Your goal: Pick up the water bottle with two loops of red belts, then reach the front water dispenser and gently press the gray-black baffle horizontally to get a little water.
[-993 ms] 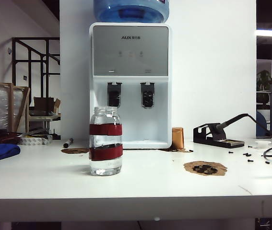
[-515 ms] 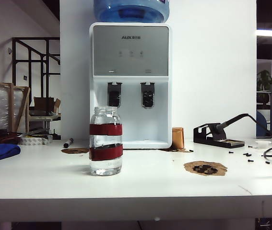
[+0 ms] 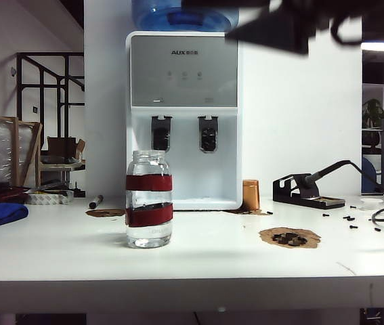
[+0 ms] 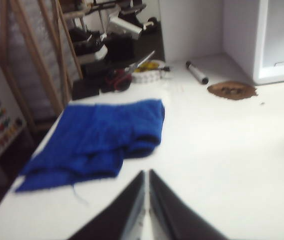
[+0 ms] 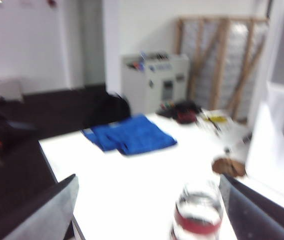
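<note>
Bottle stood upright on the surface, below and ahead of the right gripper, which was fully open and empty, not yet lined up to straddle it. Left gripper was closed, empty, parked low beside the blue cloth, clear of the work.

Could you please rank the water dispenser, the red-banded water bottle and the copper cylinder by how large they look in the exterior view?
1. water dispenser, by far the largest.
2. water bottle, though it stands nearer the camera, which enlarges it.
3. copper cylinder, smallest, standing farther back beside the dispenser.
</note>
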`<state>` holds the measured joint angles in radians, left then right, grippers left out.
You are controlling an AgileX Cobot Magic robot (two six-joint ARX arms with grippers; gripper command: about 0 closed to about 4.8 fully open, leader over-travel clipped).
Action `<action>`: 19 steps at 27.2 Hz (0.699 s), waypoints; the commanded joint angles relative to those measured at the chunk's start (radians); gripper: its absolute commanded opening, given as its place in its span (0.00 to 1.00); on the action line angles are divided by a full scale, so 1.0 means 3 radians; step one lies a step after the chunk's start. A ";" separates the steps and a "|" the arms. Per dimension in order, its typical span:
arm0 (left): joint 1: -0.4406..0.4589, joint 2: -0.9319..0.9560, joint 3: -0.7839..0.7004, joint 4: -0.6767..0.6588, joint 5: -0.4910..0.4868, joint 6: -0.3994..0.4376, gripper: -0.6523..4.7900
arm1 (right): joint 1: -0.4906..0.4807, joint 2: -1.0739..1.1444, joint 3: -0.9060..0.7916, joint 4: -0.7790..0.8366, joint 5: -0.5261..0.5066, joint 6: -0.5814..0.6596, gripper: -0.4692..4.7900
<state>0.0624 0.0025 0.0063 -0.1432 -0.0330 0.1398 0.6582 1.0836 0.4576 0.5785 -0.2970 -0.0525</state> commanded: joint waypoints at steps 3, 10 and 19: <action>0.0003 0.0011 0.0212 0.0183 0.0586 0.0034 0.11 | 0.0018 0.0267 -0.0150 0.0394 0.0094 0.0083 1.00; 0.0001 0.0111 0.0609 0.0022 0.0989 0.0022 0.11 | 0.0018 0.0654 -0.0182 0.0676 0.0069 0.0097 1.00; 0.0003 0.0924 0.1612 -0.0607 0.1330 -0.0252 0.11 | 0.0019 0.1418 -0.0211 0.1409 0.0089 0.0395 1.00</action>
<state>0.0620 0.2573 0.4618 -0.3027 0.3416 0.0677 0.6598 1.5059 0.3962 0.9287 -0.2829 0.0505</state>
